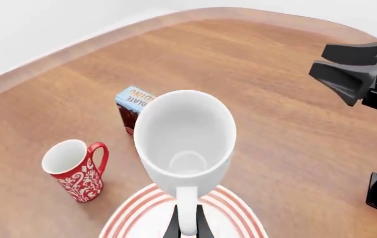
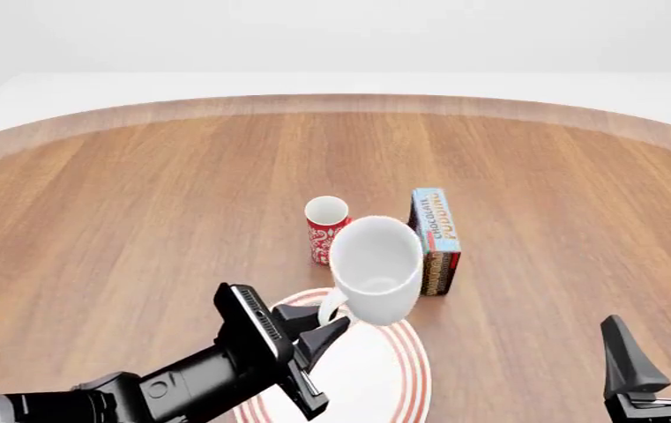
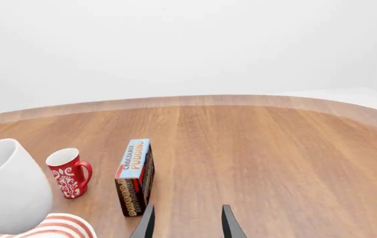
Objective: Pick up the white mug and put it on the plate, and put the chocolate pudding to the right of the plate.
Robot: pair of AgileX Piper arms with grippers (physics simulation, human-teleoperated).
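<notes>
Fingers of the left arm pinch the loop handle of the white mug, which hangs tilted above the far part of the plate, clear of it. Right arm's fingers stand spread and hold nothing, near the worktop's near edge on the right, well apart from everything. On the worktop are 2 mugs, 1 plate and 1 box. Standing near the middle, just beyond the plate, is the 2nd mug, a red mug. Just to its right stands the chocolate pudding box on a narrow side, beyond the plate.
</notes>
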